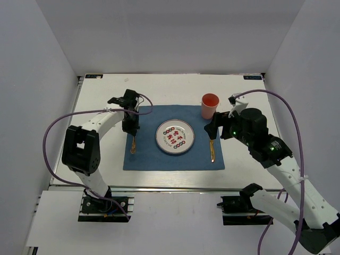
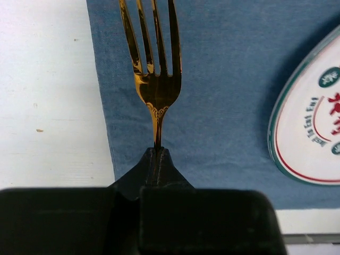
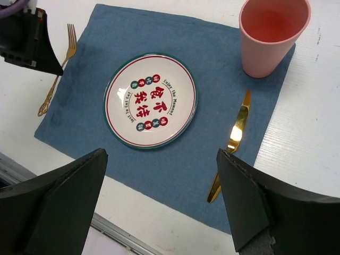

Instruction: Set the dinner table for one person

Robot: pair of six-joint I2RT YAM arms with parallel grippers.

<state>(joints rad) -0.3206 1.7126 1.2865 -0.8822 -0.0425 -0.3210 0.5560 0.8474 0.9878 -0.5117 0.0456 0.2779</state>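
Note:
On the white dinner table [image 1: 101, 95] lies a blue placemat [image 1: 154, 159] with a patterned plate [image 1: 175, 137] at its middle. My left gripper [image 1: 131, 127] is shut on a gold fork [image 1: 133, 144] near its neck, at the mat's left edge. In the left wrist view the tines of the fork [image 2: 156, 79] point away from the closed jaws; I cannot tell if it rests on the mat. A gold knife [image 1: 212, 150] lies right of the plate. My right gripper [image 1: 212, 127] is open and empty, above the mat [image 3: 175, 175] between the plate [image 3: 151, 101] and the knife [image 3: 234, 138].
A pink cup [image 1: 210, 105] stands upright at the mat's far right corner, close to my right gripper, and also shows in the right wrist view [image 3: 272, 34]. The table's metal front rail [image 1: 159, 187] runs just below the mat. White walls enclose the table on three sides.

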